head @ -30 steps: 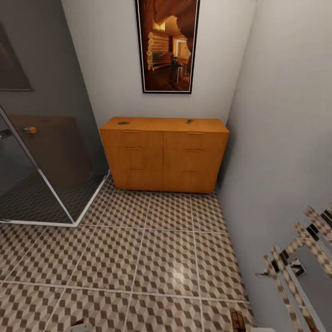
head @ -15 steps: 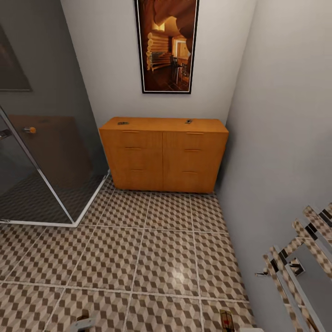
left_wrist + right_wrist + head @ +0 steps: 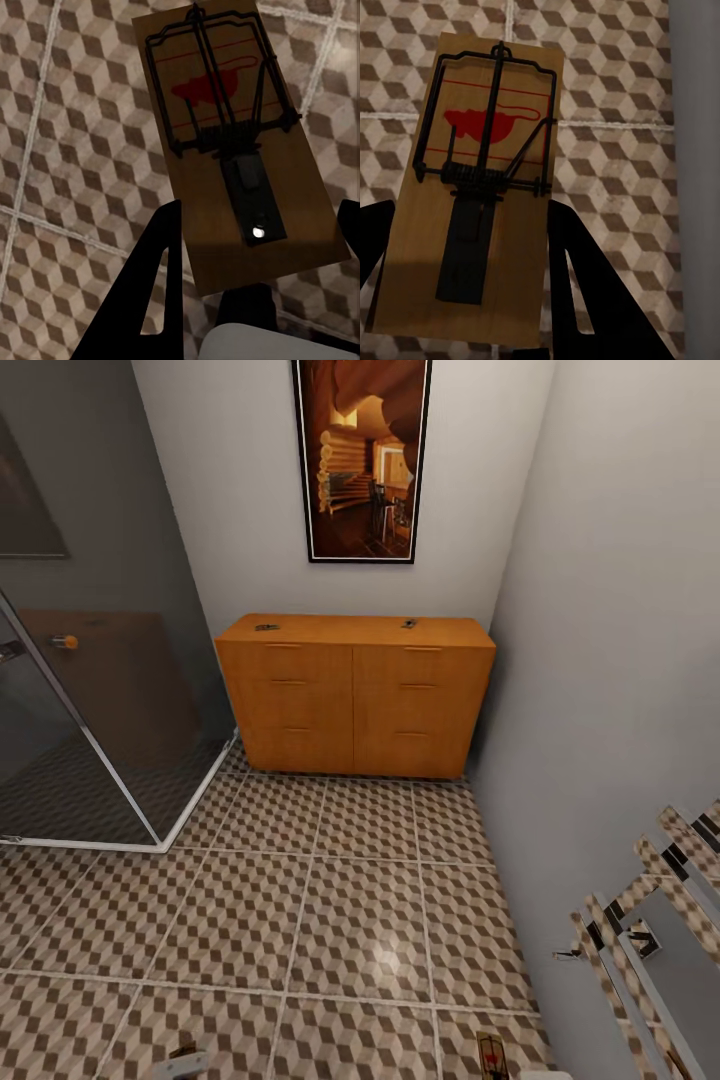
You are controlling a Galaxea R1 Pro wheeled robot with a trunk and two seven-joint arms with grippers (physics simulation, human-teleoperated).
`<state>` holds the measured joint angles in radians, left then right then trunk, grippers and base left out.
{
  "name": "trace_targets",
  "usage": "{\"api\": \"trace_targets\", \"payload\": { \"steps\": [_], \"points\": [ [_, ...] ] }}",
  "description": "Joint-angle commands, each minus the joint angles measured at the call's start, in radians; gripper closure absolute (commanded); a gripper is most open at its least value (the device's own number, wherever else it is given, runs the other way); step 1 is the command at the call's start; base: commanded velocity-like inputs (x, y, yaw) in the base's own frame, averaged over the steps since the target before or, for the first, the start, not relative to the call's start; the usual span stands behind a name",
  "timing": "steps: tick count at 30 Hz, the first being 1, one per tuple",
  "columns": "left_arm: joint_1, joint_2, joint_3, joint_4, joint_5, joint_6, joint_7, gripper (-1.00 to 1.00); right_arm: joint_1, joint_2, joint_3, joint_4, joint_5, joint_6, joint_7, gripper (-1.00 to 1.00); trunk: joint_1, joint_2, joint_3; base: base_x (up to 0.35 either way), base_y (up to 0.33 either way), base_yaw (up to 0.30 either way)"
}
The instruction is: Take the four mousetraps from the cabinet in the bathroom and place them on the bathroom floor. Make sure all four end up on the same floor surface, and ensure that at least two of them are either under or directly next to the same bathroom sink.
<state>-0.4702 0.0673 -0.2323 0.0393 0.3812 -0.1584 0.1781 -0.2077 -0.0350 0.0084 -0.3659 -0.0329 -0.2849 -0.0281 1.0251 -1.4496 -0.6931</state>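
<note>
The orange-brown cabinet point(image 3: 355, 695) stands against the far wall with its drawers closed. Two mousetraps point(image 3: 266, 627) point(image 3: 410, 623) lie on its top, one near each end. My left gripper point(image 3: 259, 217) is shut on a third mousetrap point(image 3: 225, 127), held above the patterned bathroom floor point(image 3: 67, 150). My right gripper point(image 3: 469, 217) is shut on another mousetrap point(image 3: 484, 172), over the floor beside the grey wall. In the head view that trap point(image 3: 490, 1052) and the left gripper point(image 3: 185, 1062) peek in at the bottom edge. The sink is out of view.
A glass-walled shower point(image 3: 90, 710) fills the left side. The grey wall point(image 3: 620, 660) runs along the right, with a chrome towel rail point(image 3: 650, 920) low on it. A framed picture point(image 3: 362, 460) hangs above the cabinet. Open tiled floor point(image 3: 330, 900) lies between me and the cabinet.
At the bottom edge of the head view, the right-hand mousetrap has shifted a little left and the left gripper has come slightly further into view. The cabinet and its traps stay put.
</note>
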Motion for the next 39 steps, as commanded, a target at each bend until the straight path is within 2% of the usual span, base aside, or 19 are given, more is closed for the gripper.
{"api": "trace_targets", "payload": {
  "steps": [1, 13, 24, 39],
  "points": [
    [-0.001, -0.001, -0.008, 0.004, 0.006, -0.006, 0.0, 1.0, 0.0, 0.0, 0.001, 0.001, -0.007, -0.003, 0.002, 1.0, 0.0, 0.0, -0.001, 0.0, 0.0, 0.0],
    [-0.002, 0.0, -0.008, 0.004, 0.007, -0.006, 0.0, 1.0, 0.0, 0.0, 0.001, 0.002, -0.004, -0.024, 0.0, 1.0, 0.0, 0.0, -0.002, 0.0, 0.0, 0.033],
    [-0.001, 0.0, -0.008, 0.004, 0.007, -0.006, 0.0, 1.0, 0.0, 0.0, 0.001, 0.002, -0.004, -0.029, 0.0, 1.0, 0.0, 0.0, -0.006, 0.011, 0.006, 0.26],
    [-0.002, 0.003, -0.006, 0.002, 0.008, -0.006, 0.0, 1.0, 0.0, 0.001, 0.002, 0.002, -0.004, -0.032, 0.0, 1.0, 0.0, 0.0, -0.01, 0.169, 0.124, 0.279]
  ]
}}
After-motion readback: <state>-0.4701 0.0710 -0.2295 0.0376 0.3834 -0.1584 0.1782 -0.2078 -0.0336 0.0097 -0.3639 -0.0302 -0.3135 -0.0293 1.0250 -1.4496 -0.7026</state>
